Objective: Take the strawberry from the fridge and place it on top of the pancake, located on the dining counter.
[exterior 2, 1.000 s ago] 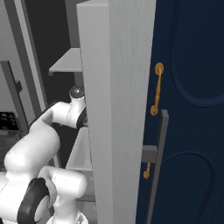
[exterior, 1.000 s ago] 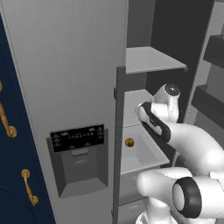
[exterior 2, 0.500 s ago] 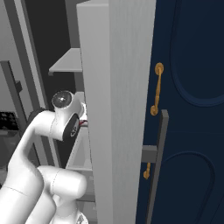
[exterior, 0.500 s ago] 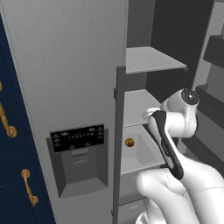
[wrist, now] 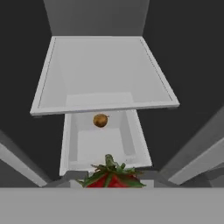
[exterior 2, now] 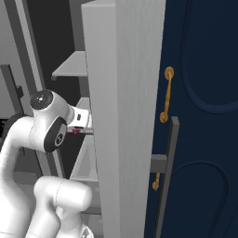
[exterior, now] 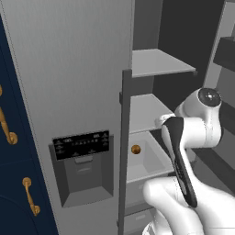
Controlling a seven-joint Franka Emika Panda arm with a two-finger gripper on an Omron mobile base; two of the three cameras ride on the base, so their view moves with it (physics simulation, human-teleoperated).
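The fridge (exterior: 69,69) stands with its right door swung open and its grey shelves bare. My gripper (exterior 2: 79,131) hovers in front of the open compartment at middle-shelf height, shut on the strawberry (exterior 2: 74,131). In the hand view the strawberry (wrist: 112,177), red with green leaves, sits at the bottom edge between the jaws, over the open white drawer (wrist: 72,144). The white forearm hides the gripper in the left base view. The pancake and the dining counter are out of view.
An orange-brown ball (exterior: 135,149) lies in the drawer, also seen as the ball (wrist: 100,120) in the hand view. The open door's edge (exterior 2: 121,116), with its dark bar handle (exterior 2: 168,162), stands close to the right of the arm. Navy cabinets with gold handles (exterior 2: 165,95) flank the fridge.
The arm has drawn back out of the fridge compartment and risen a little, with the strawberry still in the gripper. The ball and drawer have not moved.
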